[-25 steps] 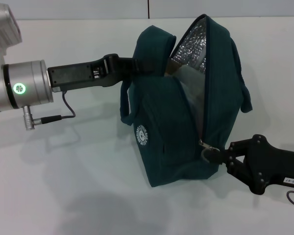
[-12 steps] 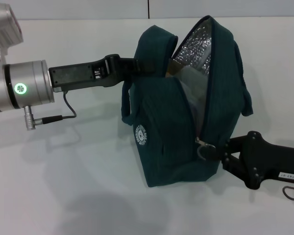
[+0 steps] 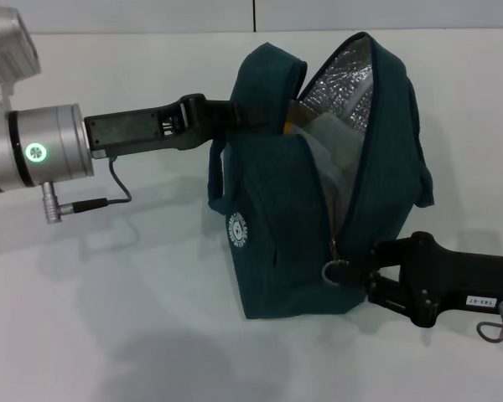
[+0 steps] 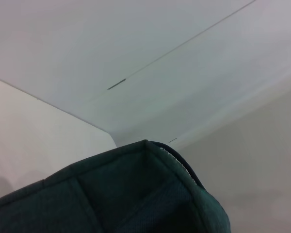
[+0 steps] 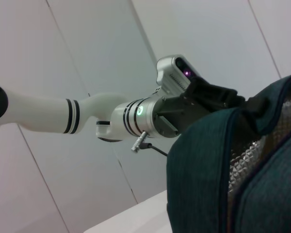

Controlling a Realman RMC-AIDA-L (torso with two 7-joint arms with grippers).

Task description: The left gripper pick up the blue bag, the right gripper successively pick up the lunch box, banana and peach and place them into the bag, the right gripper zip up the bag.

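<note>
L gripper (image 3: 235, 113) pinching bag (image 3: 277, 234) handle at 10 o'clock; R gripper (image 3: 362, 266) opening at zip pull (image 3: 334, 270) at 5 — needing steady upward drag, bag taut.

Lighting: bright, even, overhead. Shadows: soft, grey, on white table (image 3: 151, 335) at lower left of head view. Glare: foil lining (image 3: 339, 92). Focus: sharp.

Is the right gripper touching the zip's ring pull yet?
Touching. In the head view the right gripper meets the ring pull low on the blue bag.
</note>
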